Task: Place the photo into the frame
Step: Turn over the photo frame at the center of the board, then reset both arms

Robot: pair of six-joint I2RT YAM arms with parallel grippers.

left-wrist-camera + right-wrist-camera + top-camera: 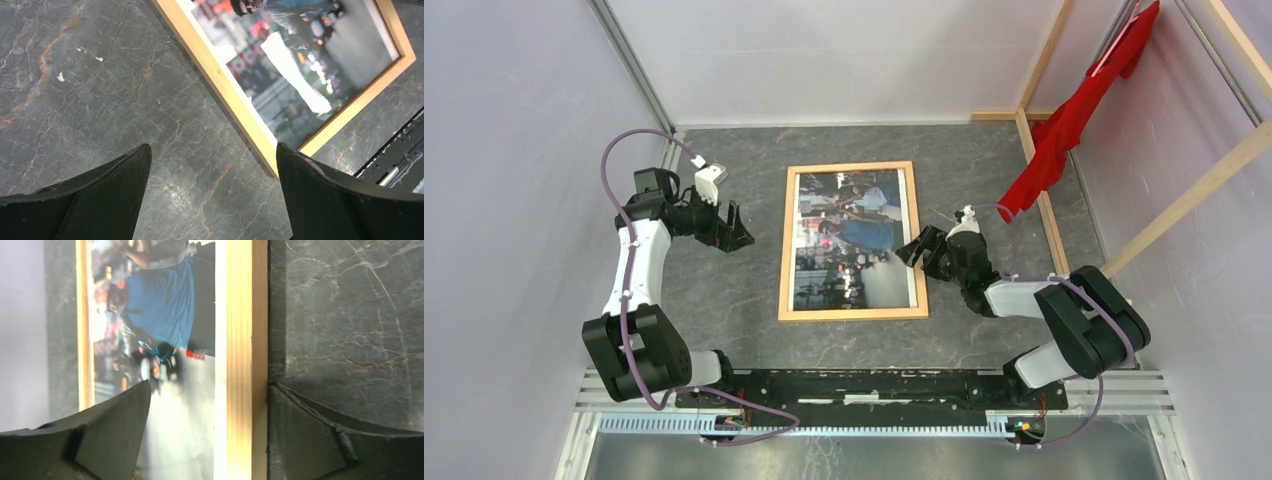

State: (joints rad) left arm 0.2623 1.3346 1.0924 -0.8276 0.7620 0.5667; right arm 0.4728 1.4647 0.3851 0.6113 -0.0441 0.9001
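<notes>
While the photo (pixel 854 240) lies inside the frame (pixel 852 313), long axis twelve to six, the nearer right claw (pixel 922 250) straddles its three o'clock rail, released; the left claw (pixel 740 228) hangs spread at nine.

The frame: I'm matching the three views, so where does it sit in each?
Top external: frame lies flat at the centre of the picture.
Left wrist: upper right, its rails running diagonally.
Right wrist: one rail upright, just right of centre.
Shared landmark: the photo inside it.
</notes>
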